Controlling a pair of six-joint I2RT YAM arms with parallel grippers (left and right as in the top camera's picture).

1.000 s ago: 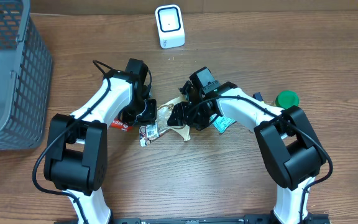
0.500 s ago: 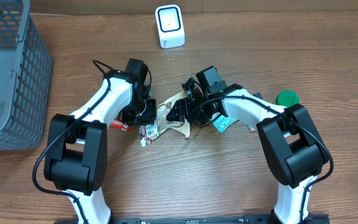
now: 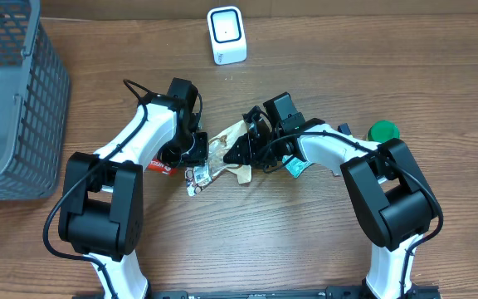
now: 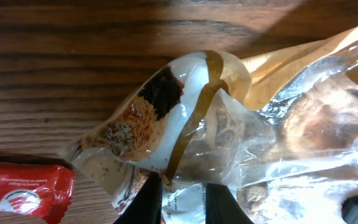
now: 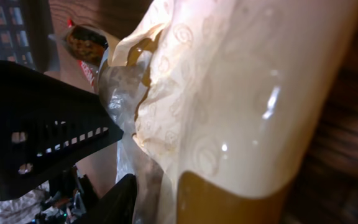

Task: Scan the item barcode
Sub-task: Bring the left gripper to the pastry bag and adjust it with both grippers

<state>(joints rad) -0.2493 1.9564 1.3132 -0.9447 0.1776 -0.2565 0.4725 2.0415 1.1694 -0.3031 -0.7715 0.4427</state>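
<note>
Overhead, left gripper [image 3: 196,150] pinching snack bag [image 3: 226,139], basket [image 3: 50,79] at edge.

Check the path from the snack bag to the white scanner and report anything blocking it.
Nothing visible blocks it. Only bare table lies between the snack bag, pinched by the left gripper, and the scanner.

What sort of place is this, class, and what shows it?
Probably a mock shop checkout on a wooden table: a white barcode scanner stands at the back, a grey mesh basket sits at one side, and a snack packet is at the centre.
</note>
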